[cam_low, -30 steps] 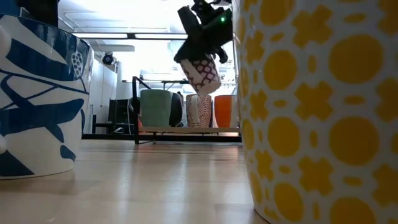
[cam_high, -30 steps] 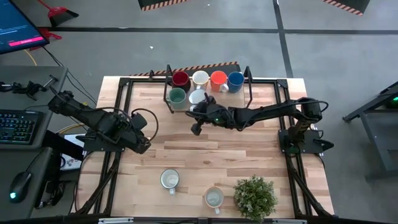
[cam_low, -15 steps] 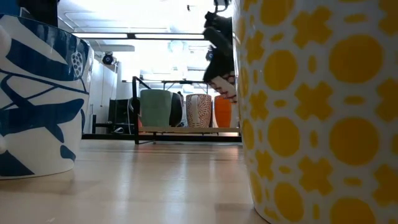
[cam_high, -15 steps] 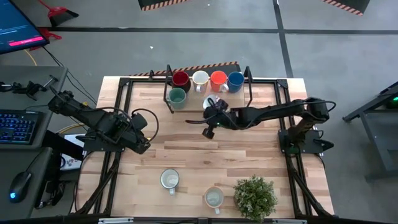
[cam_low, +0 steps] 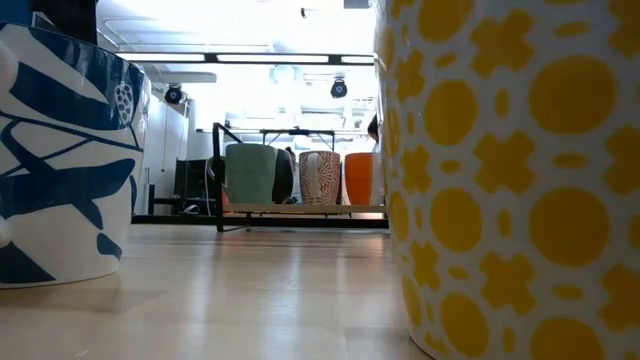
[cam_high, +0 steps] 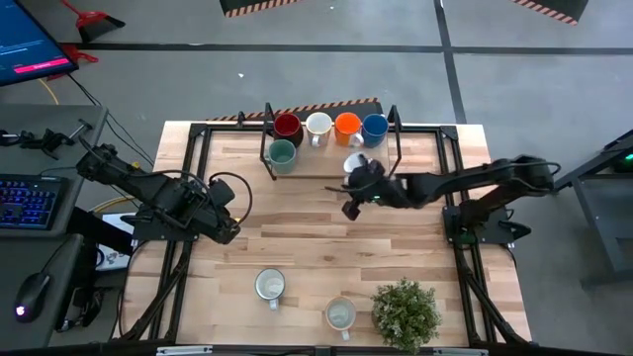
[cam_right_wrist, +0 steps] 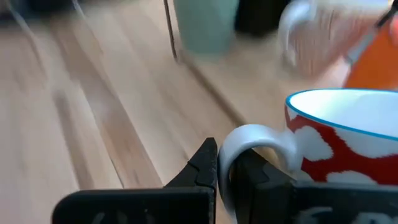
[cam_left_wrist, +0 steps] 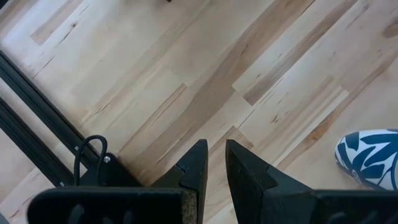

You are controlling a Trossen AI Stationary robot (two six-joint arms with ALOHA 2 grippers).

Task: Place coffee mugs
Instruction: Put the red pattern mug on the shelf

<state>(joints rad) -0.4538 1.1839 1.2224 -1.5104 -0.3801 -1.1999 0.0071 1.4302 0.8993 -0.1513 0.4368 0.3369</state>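
While the right gripper (cam_high: pixel 354 193) carries a red-and-white mug (cam_right_wrist: pixel 339 140) by its handle, fingers pinched tight on the loop, that mug hangs near the rack (cam_high: pixel 398 148) at the table's twelve o'clock edge, toward the rack's three o'clock end. I judge the job a little past halfway. Five mugs sit in the rack: dark red (cam_high: pixel 287 126), white (cam_high: pixel 318 125), orange (cam_high: pixel 346 124) and blue (cam_high: pixel 374 125) along the back, teal (cam_high: pixel 281 153) in front at the nine o'clock end. Two patterned mugs wait at six o'clock on the table (cam_high: pixel 297 237), one (cam_high: pixel 270 286) beside the other (cam_high: pixel 340 315), with a plant (cam_high: pixel 405 311) at five o'clock. The left gripper (cam_left_wrist: pixel 214 165) idles at nine o'clock, fingers narrowly apart, holding nothing. Left to do, by my reckoning: set this mug down, then fetch the last two.
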